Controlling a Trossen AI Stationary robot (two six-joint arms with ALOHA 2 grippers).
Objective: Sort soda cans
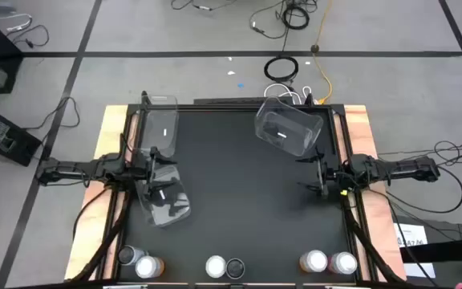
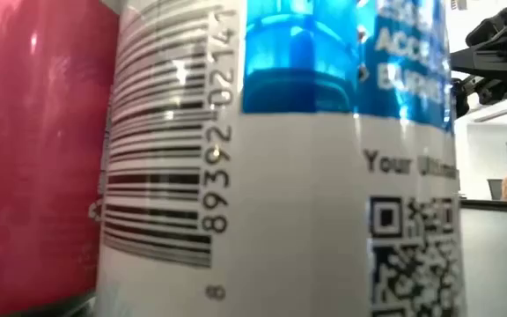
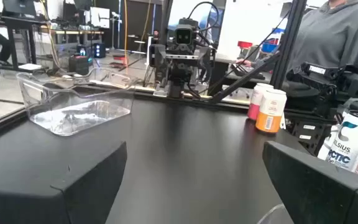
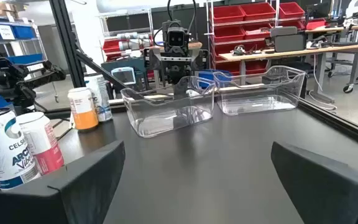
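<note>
Six soda cans [image 1: 235, 266] stand in three pairs along the bottom edge of the high view, on the black surface [image 1: 231, 193] — one pair at lower left, one at bottom centre, one at lower right. Three clear bins [image 1: 289, 128] lie higher up: two at the left, one tilted at upper right. Left pincer [image 1: 152, 167] hangs at mid-left, fingers spread, gripping nothing; right pincer [image 1: 315, 175] at mid-right — likewise spread and empty.

- Your high view looks straight down on the table [image 1: 239, 193].
- Your low view sits against a can [image 2: 271, 176], apparently near-blocked.
- Your wrist views face each other across the table.
</note>
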